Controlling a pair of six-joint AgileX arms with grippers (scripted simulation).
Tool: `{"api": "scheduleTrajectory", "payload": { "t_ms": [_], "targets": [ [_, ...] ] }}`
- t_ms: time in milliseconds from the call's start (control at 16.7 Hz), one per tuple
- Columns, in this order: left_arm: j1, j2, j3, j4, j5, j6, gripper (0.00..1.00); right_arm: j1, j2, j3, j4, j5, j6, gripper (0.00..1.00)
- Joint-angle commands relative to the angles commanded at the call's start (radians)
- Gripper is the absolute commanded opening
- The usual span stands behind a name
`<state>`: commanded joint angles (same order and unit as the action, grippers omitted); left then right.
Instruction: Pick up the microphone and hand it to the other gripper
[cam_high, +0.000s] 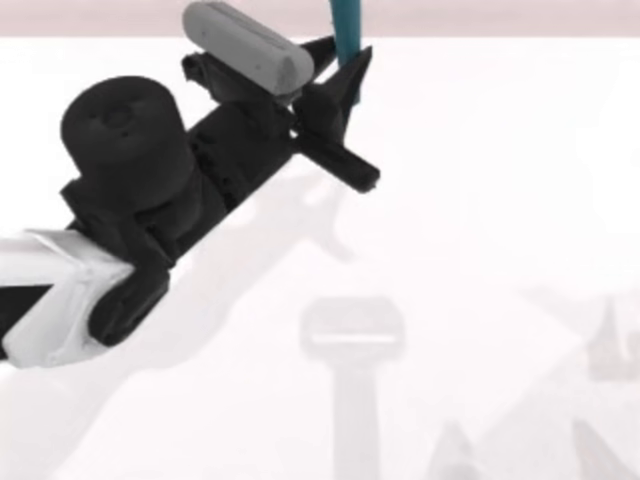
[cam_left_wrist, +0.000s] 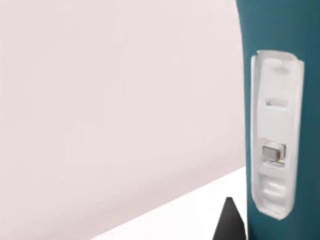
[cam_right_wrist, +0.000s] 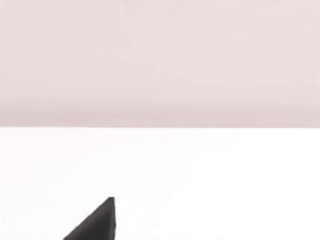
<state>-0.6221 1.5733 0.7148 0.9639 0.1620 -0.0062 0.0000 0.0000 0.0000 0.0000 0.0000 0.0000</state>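
In the top view, the left arm is stretched from the table's left edge toward the far middle, and its black two-finger left gripper (cam_high: 343, 72) is closed around the slim teal handle of the small handheld microphone (cam_high: 346, 28). The handle is gripped between the pointed fingers and runs up out of the picture's top edge, so the silver mesh head is not seen here. The microphone is held clear of the white table (cam_high: 480, 200), near the far middle, which is judged to be a spot the other arm can reach. The handle is held nearly upright, presumably so that a free length is left for a second grasp. The right arm itself is not seen in this view; only grey shadows lie on the table toward the near right.

In the left wrist view, the teal handle is seen very close, with its white switch plate (cam_left_wrist: 274, 135) turned toward the camera. One black fingertip (cam_left_wrist: 229, 222) shows beside the handle, which agrees with a grasp on its lower part.

In the right wrist view, only bare table, a pale pink backdrop and one black fingertip (cam_right_wrist: 97, 222) of the right gripper are shown. Whether its jaws are apart or together cannot be told. No microphone is seen ahead of it, so the handover is judged not yet begun on that side.
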Motion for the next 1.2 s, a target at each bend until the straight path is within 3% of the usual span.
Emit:
{"api": "scheduleTrajectory", "payload": {
  "t_ms": [240, 420, 1200],
  "targets": [
    [0.0, 0.0, 0.0, 0.0, 0.0, 0.0, 0.0, 0.008, 0.013, 0.01, 0.005, -0.005, -0.002, 1.0],
    [0.0, 0.0, 0.0, 0.0, 0.0, 0.0, 0.0, 0.061, 0.111, 0.077, 0.042, -0.038, -0.012, 1.0],
    [0.0, 0.0, 0.0, 0.0, 0.0, 0.0, 0.0, 0.464, 1.069, 0.663, 0.39, -0.289, -0.055, 1.0]
  ]
}}
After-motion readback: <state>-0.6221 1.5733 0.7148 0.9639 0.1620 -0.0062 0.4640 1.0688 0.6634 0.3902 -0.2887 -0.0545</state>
